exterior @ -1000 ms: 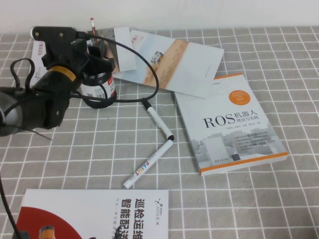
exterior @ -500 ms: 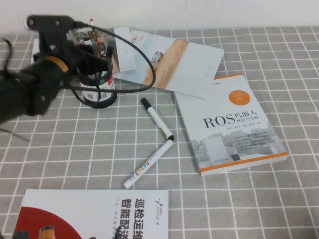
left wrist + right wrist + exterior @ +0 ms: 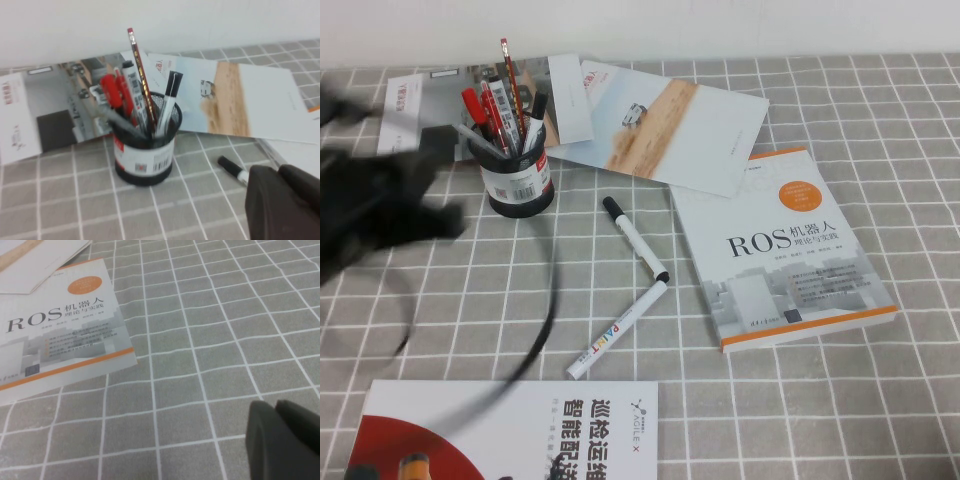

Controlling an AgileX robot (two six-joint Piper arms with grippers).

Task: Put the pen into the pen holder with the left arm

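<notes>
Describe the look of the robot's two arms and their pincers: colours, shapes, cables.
The left arm, at the table's left side, is a black, bulky shape with a thin black cable looping off it. Its left pincer shows as dark, rounded, matte fingers. The right pincer, over the bare checked cloth beside the book, has the same dark rounded fingers. No markings show on either.

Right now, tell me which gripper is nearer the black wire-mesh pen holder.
Left. The left gripper hangs well above and back from the black wire-mesh pen holder; the right gripper sits far off, past the ROS book.
</notes>
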